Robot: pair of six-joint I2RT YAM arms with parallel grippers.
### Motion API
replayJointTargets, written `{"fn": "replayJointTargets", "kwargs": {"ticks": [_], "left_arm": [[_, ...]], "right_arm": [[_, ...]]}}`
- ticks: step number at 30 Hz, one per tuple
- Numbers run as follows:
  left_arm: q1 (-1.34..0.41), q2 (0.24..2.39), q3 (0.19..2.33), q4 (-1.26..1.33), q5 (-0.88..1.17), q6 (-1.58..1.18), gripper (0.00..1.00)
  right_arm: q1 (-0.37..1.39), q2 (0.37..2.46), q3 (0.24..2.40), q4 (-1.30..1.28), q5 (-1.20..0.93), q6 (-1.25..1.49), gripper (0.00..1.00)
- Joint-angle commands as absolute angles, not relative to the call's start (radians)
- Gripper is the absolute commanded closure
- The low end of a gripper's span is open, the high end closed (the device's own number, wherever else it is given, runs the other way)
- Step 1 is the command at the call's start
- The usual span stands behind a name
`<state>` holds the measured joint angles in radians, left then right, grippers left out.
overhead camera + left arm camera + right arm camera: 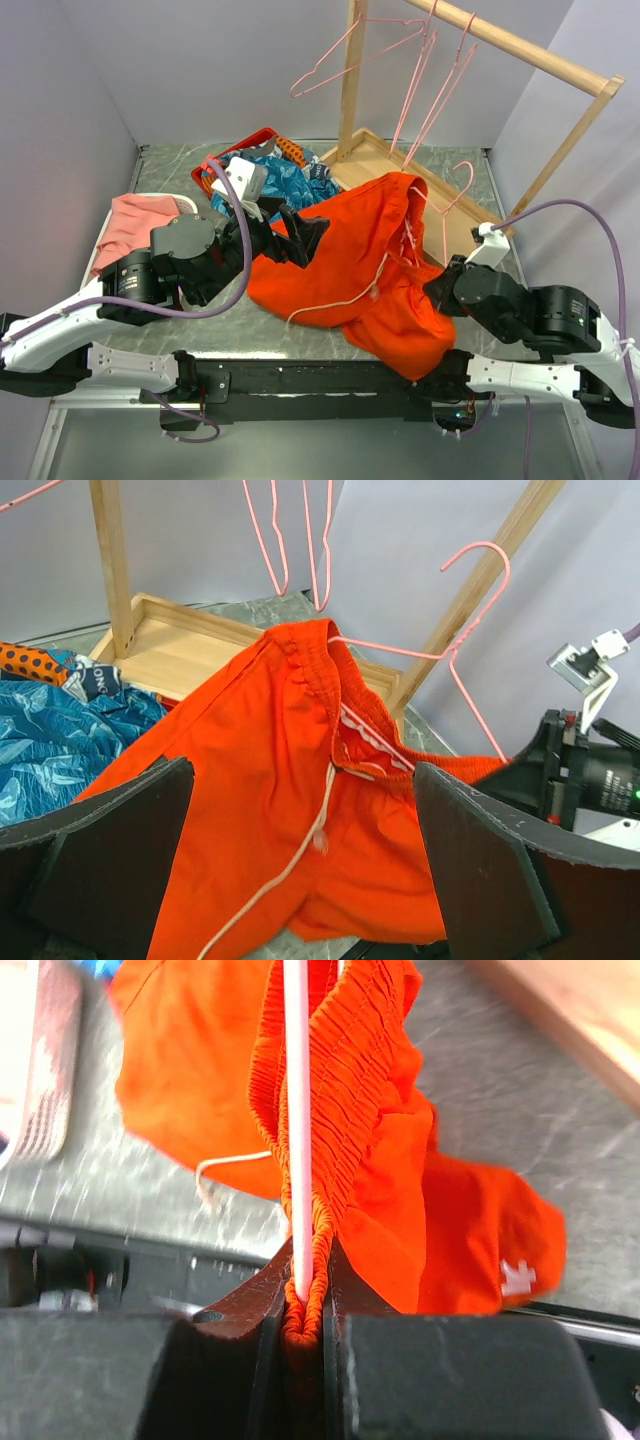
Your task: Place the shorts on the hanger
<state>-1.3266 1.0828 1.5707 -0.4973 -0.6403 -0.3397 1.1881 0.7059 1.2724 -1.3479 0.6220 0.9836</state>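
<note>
Pinching shorts [340, 250] waistband with hanger [296, 1110] wire in right tool [305, 1305]; left tool [300, 825] wide, empty. Soft, light, floppy fabric; best gripped at elastic waistband ahead of left tool.

Your left arm reaches in from the near left, left gripper [308, 240] over mid-table, jaws spread wide. Your right arm is folded at near right, right gripper [436, 286] pinched tight.

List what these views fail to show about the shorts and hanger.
- Top external: the pinched bit of waistband, hidden by the right gripper.
- Left wrist: the hanger's lower part, hidden inside the waistband.
- Right wrist: hanger's hook, cut off by the top edge; the white logo, too blurred to read.
</note>
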Motion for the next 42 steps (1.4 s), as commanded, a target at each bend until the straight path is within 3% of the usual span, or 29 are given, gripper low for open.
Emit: {"fn": "replayJointTargets", "kwargs": {"ticks": [1,10,22,42], "left_arm": [[-1.331,1.072,1.609,-0.479,-0.612,-0.36,0.03],[-1.333,1.078,1.623,-0.489,-0.581,-0.356,0.03],[-1.331,1.17,1.726,-0.558,-0.532,-0.351,0.03],[-1.331,1.247,1.824,-0.624,-0.518,-0.354,0.03]], "right_arm": [[1.108,0.782,1.348,-1.44,0.782,1.063,1.0],[0.826,0.87,1.477,-1.356,0.798,0.91,1.0],[0.759,1.034,1.753,-1.356,0.945,0.87,1.0],[0.531,1.25,1.942,-1.112,0.871,0.712,1.0]]}}
